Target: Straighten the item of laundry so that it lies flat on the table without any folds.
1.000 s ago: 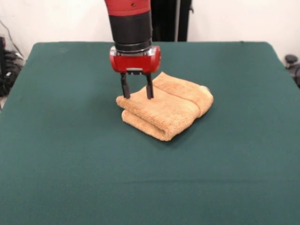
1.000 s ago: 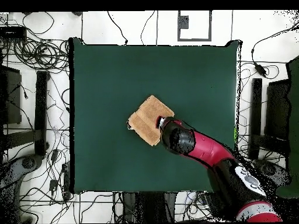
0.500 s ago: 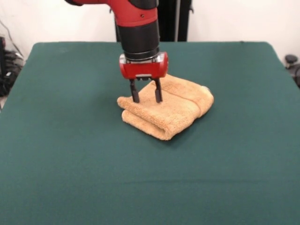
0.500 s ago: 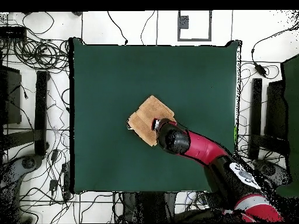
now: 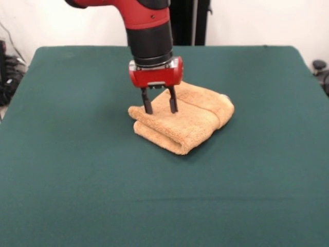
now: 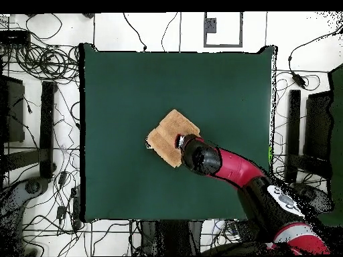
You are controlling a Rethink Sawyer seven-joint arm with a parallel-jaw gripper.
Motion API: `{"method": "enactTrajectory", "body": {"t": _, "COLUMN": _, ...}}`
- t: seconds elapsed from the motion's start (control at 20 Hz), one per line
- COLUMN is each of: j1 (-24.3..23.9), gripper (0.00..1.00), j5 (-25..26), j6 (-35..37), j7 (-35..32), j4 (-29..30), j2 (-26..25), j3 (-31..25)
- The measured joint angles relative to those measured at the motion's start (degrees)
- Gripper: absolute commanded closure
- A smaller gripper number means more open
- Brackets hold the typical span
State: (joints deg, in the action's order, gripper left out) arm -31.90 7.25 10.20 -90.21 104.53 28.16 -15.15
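One green worktop (image 5: 61,170) carries the folded towel (image 5: 190,123) near its middle, long axis diagonal. The hand (image 5: 159,107), fingers spread apart and empty, stands directly over the towel's left corner.

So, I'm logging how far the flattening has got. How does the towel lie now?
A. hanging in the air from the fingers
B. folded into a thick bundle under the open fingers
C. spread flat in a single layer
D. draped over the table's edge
B: the towel sits on the table as a doubled-over bundle with rounded folds, the open gripper at its top.
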Motion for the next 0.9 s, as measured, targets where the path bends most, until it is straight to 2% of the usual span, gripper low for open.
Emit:
{"method": "enactTrajectory", "body": {"t": 0.25, "j1": 0.0, "gripper": 0.0, "j5": 0.2, "j6": 4.6, "j7": 0.0, "j4": -1.3, "j2": 0.8, "j3": -0.3}}
{"method": "enactTrajectory", "body": {"t": 0.7, "j1": -0.3, "gripper": 0.0, "j5": 0.3, "j6": 16.2, "j7": 0.0, "j4": -4.6, "j2": 5.5, "j3": -0.6}}
{"method": "enactTrajectory", "body": {"t": 0.9, "j1": -0.3, "gripper": 0.0, "j5": 0.3, "j6": 18.9, "j7": 0.0, "j4": -6.2, "j2": 6.8, "j3": -0.7}}
